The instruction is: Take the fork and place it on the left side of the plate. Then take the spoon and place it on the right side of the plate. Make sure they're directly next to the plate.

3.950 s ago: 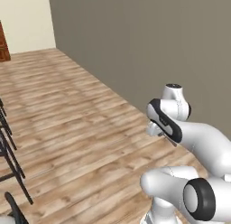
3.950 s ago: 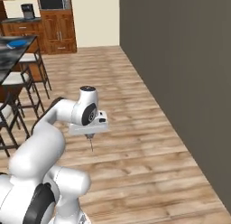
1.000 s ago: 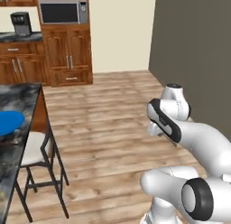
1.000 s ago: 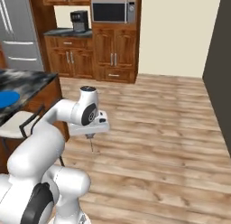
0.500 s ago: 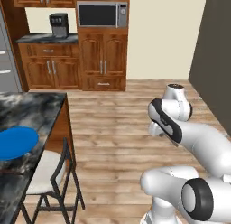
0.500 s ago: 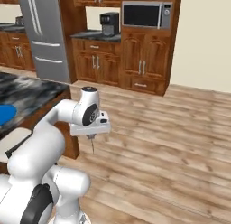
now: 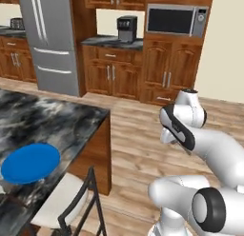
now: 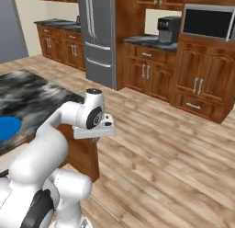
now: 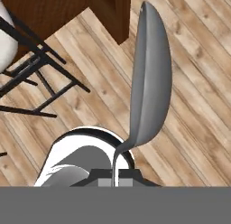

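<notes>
Writing is nowhere legible on anything in this kitchen; the appliances carry no readable brand or label.

At far left in the left base view the plate (image 7: 31,162) lies flat on the dark marbled surface (image 7: 52,121) of the island, near its front edge; in the right base view its blue rim peeps in at the left border. Below it a black-framed chair (image 7: 76,201) with a pale seat is tucked against the island's wooden side. Behind stands a steel fridge (image 7: 50,40), then wooden base cabinets (image 7: 112,75) with a dark worktop carrying a black coffee machine (image 7: 127,28). Further right a microwave (image 7: 176,20) sits built into a tall cabinet. Plank floor (image 8: 174,167) runs bare between the island and the cabinets.

The arm's white links rise at the right of the left base view, well apart from the plate, out over the floor off the island's corner. In the right base view the hand hangs beside that corner, with the island's end panel just behind it.

In the hand view the claw (image 9: 116,171) is clenched on the thin handle of the spoon (image 9: 150,78), whose oval bowl stands out from the tips over the floorboards. The chair's black legs and the island's wooden corner lie to the upper left of it.
</notes>
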